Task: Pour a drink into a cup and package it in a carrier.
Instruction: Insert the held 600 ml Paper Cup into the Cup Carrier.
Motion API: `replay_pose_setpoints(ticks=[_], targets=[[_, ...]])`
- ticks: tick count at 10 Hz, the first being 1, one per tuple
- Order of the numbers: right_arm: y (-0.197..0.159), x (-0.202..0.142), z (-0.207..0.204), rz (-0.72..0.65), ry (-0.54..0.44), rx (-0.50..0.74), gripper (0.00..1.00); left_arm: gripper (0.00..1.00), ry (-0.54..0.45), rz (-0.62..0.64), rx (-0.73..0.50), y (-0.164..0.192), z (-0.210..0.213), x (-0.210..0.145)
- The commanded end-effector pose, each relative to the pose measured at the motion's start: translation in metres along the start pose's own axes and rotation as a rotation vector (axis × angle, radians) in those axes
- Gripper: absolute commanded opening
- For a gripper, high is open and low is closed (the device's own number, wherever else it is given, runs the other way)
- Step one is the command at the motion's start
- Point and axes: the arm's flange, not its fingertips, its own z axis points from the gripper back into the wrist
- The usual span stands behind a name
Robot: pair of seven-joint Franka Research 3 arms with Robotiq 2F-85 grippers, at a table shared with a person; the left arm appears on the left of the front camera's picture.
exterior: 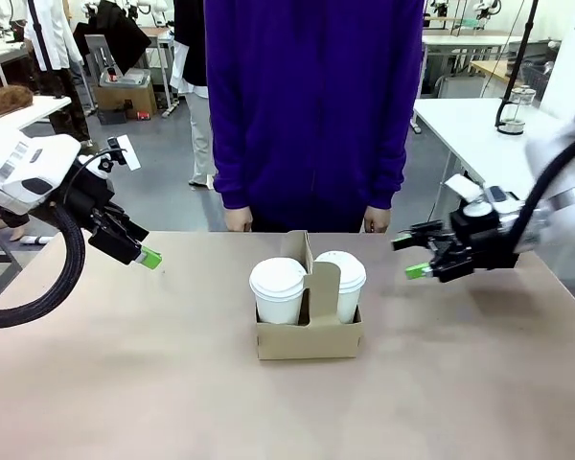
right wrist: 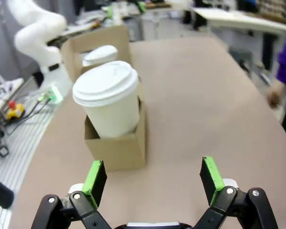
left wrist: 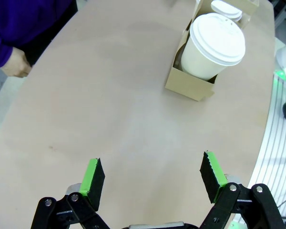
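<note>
Both sets of fingers (left wrist: 152, 179) (right wrist: 153, 177) stand spread, empty; closing in carelessly ahead could topple the lidded cups (exterior: 278, 289) in the carrier (exterior: 309, 337).

Left gripper (exterior: 146, 255) jaws wide apart, right gripper (exterior: 409, 256) jaws likewise, both empty

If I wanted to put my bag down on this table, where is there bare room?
The near strip of the tan table, in front of the brown cardboard carrier, is bare. So are the patches between the carrier and each open end effector, left and right. The middle is crowded: two lidded white paper cups fill the carrier.
</note>
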Motion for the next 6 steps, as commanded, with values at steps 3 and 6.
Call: replay_pose_setpoints(ticks=[3, 6], targets=[[0.049, 0.005, 0.111, -0.343, 0.113, -0.317, 1.0, 1.0, -0.018, 0.006, -0.012, 0.0, -0.001, 0.0], [0.075, -0.007, 0.151, -0.44, 0.184, -0.475, 1.0, 1.0, -0.018, 0.006, -0.012, 0.0, -0.001, 0.0]])
